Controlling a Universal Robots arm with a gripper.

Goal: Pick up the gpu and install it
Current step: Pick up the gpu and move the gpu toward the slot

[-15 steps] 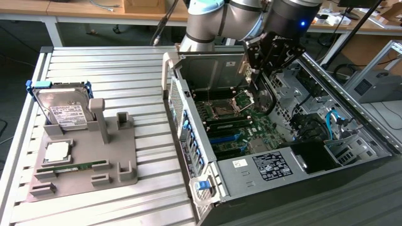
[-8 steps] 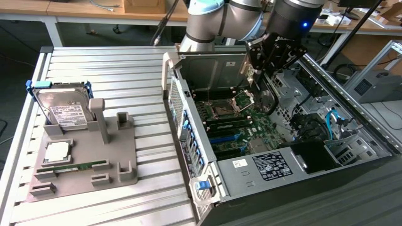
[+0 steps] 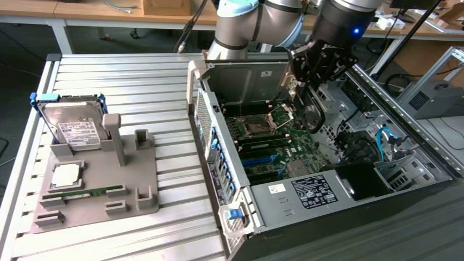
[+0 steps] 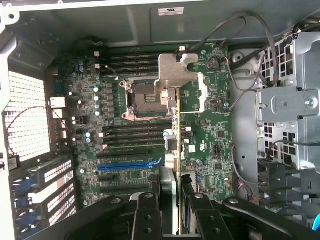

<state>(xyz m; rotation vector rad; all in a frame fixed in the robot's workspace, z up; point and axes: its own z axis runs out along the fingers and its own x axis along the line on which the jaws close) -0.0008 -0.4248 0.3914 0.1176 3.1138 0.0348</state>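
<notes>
The gpu (image 4: 176,125) shows edge-on in the wrist view, a thin dark card with its pale metal bracket (image 4: 172,70) at the far end. My gripper (image 4: 172,187) is shut on it, one black finger (image 4: 147,210) on each side. In the exterior view my gripper (image 3: 313,68) holds the gpu (image 3: 312,114) upright inside the open computer case (image 3: 326,190). The card hangs above the green motherboard (image 3: 272,147), apart from it. On the board, a blue slot (image 4: 125,166) and black slots lie beside the card's line.
A grey fixture tray (image 3: 101,185) on the slatted table (image 3: 145,81) at the exterior view's left carries a silver hard drive (image 3: 73,128) and a green memory stick (image 3: 87,193). Cables (image 4: 250,60) and a metal drive cage (image 4: 290,110) crowd one side of the case.
</notes>
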